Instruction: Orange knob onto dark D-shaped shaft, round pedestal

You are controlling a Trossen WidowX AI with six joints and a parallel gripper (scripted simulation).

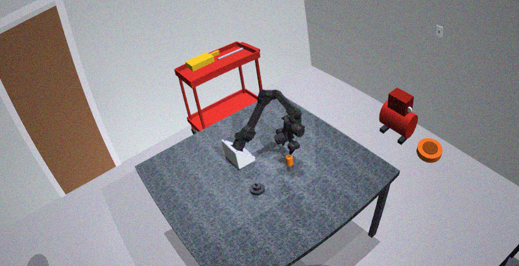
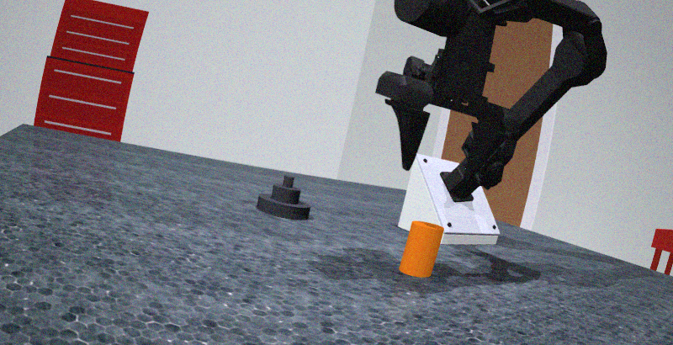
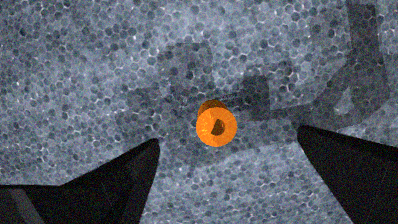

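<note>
The orange knob (image 1: 289, 160) (image 2: 421, 249) (image 3: 229, 125) stands upright on the table, hole upward. In the wrist view its dark hole looks D-shaped, with the flat edge apparently toward the left. My gripper (image 3: 227, 138) is wide open and empty, pointing down above the knob. In the wrist view the knob appears between the two fingertips, a little nearer the top of the frame, and neither finger touches it. The dark round pedestal (image 1: 257, 191) (image 2: 282, 207) stands apart from the knob, its thin shaft (image 2: 288, 181) bare and upright. The shaft's flat side cannot be made out.
The arm's white wedge-shaped base (image 1: 236, 157) (image 2: 453, 211) stands on the dark table (image 1: 217, 220) (image 2: 140, 248), behind the knob in the exterior view. A red cart (image 1: 217, 69), a red compressor (image 1: 398, 119) and an orange ring (image 1: 420, 150) are off the table.
</note>
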